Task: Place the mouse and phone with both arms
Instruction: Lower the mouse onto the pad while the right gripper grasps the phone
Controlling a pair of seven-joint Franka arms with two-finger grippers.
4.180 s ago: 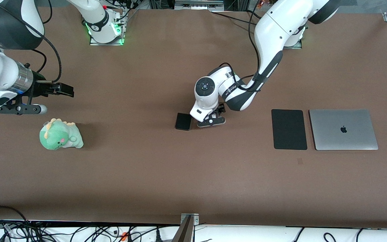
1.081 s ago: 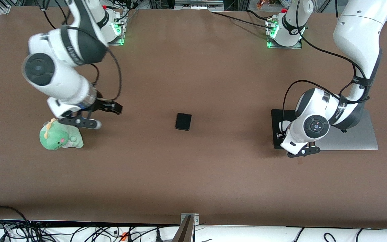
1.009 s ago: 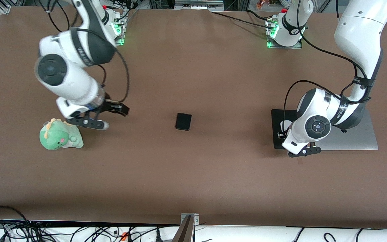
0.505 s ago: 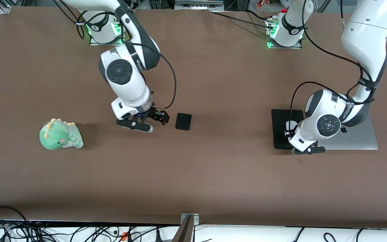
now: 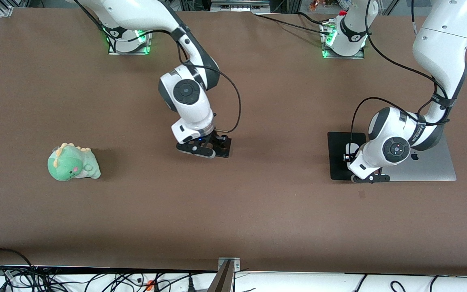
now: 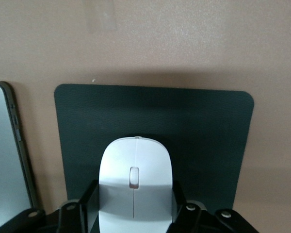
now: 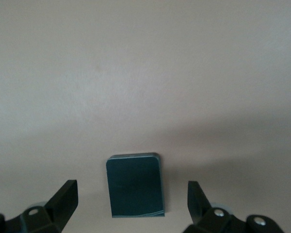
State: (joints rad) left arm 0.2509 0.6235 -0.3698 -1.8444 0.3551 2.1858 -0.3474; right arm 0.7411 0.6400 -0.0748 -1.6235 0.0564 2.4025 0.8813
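Note:
The white mouse (image 6: 135,177) sits between the fingers (image 6: 88,201) of my left gripper (image 6: 134,206), which is shut on its sides. Gripper and mouse are low over the black mouse pad (image 6: 194,131). In the front view the left gripper (image 5: 351,157) is at the pad (image 5: 336,164), and only a sliver of the mouse (image 5: 352,148) shows. The black phone (image 7: 136,187) lies flat on the table. My right gripper (image 7: 132,199) hangs open above it, one finger on each side, not touching. From the front, the right gripper (image 5: 214,145) covers most of the phone (image 5: 226,151).
A closed silver laptop (image 5: 432,168) lies beside the mouse pad at the left arm's end. A green plush dinosaur (image 5: 72,163) sits toward the right arm's end. The brown table (image 5: 233,211) stretches toward the front camera.
The right arm has swung from beside the plush dinosaur across to the phone, and its open gripper is now over it. The left gripper with the mouse has moved from beside the phone over to the pad.

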